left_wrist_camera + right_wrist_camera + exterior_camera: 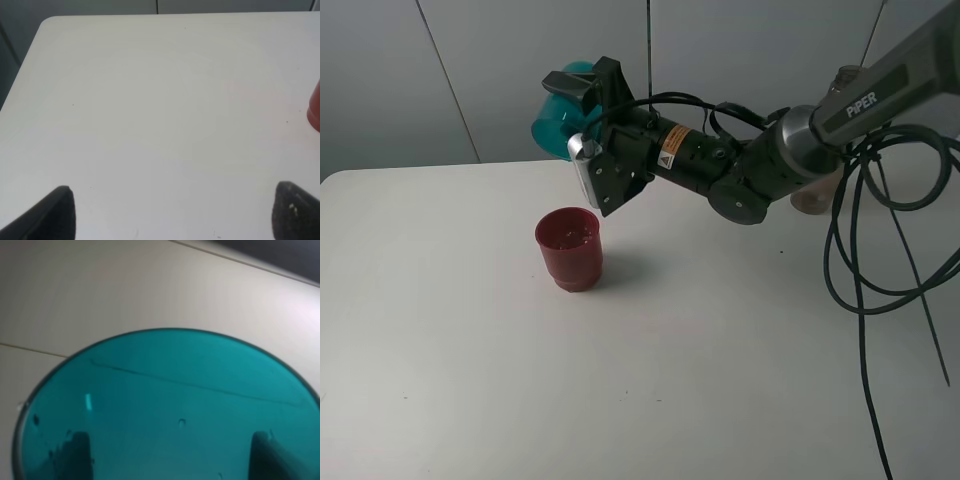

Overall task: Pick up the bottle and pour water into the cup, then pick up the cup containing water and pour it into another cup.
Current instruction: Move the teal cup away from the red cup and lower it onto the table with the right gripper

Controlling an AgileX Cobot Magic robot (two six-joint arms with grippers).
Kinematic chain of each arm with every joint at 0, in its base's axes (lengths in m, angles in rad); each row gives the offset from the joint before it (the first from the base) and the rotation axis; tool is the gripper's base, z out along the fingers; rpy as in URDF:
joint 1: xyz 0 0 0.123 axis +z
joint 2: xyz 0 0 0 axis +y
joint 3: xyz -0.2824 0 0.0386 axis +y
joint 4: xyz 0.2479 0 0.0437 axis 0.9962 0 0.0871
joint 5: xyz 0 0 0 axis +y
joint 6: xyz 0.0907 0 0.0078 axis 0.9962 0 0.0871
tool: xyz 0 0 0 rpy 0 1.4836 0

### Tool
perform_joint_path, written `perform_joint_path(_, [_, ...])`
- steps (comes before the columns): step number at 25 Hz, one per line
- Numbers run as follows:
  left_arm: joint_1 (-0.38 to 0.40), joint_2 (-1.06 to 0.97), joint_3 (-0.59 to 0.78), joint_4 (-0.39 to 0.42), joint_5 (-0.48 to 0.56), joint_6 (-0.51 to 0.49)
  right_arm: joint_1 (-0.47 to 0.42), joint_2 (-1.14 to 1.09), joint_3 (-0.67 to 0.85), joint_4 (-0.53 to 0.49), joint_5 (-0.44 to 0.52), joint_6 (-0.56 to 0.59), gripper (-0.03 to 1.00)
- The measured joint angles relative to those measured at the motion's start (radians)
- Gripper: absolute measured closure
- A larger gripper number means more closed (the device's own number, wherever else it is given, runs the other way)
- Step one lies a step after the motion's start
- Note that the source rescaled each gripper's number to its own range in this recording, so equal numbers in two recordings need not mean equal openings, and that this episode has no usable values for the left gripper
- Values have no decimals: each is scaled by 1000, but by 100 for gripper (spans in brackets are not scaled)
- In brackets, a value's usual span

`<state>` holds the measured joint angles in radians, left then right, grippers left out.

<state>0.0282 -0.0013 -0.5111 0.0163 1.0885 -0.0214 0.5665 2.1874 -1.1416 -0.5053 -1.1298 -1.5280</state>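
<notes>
My right gripper [586, 112] reaches in from the right and is shut on the teal-blue cup [556, 118], which is tipped on its side in the air, above and slightly behind the dark red cup [569, 248]. The red cup stands upright on the white table with small glints inside. In the right wrist view the teal cup [170, 405] fills the frame, with both fingers showing dark through its wall. The bottle [814, 196] stands behind the right arm, mostly hidden. My left gripper [172, 215] hangs open over bare table, with the red cup's edge [315, 111] off to one side.
The white table [440, 340] ends at a grey wall behind. Black cables [865, 260] loop down from the right arm over the table's right side.
</notes>
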Motion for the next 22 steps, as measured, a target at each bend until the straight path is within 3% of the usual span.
perform_joint_path(2, [0, 0, 0, 0, 0, 0, 0, 0, 0, -1, 0, 69, 90])
perform_joint_path(4, [0, 0, 0, 0, 0, 0, 0, 0, 0, -1, 11, 221, 90])
perform_joint_path(7, [0, 0, 0, 0, 0, 0, 0, -9, 0, 8, 39, 567, 90])
perform_joint_path(11, [0, 0, 0, 0, 0, 0, 2, -74, 0, 29, 251, 1009, 90])
perform_joint_path(13, [0, 0, 0, 0, 0, 0, 2, -117, 0, 41, 407, 1189, 90])
perform_joint_path(16, [0, 0, 0, 0, 0, 0, -16, -151, 5, 73, 544, 1429, 90])
perform_joint_path(18, [0, 0, 0, 0, 0, 0, -40, -167, 38, 86, 576, 1560, 90])
perform_joint_path(22, [0, 0, 0, 0, 0, 0, -85, -194, 137, 113, 582, 1647, 90])
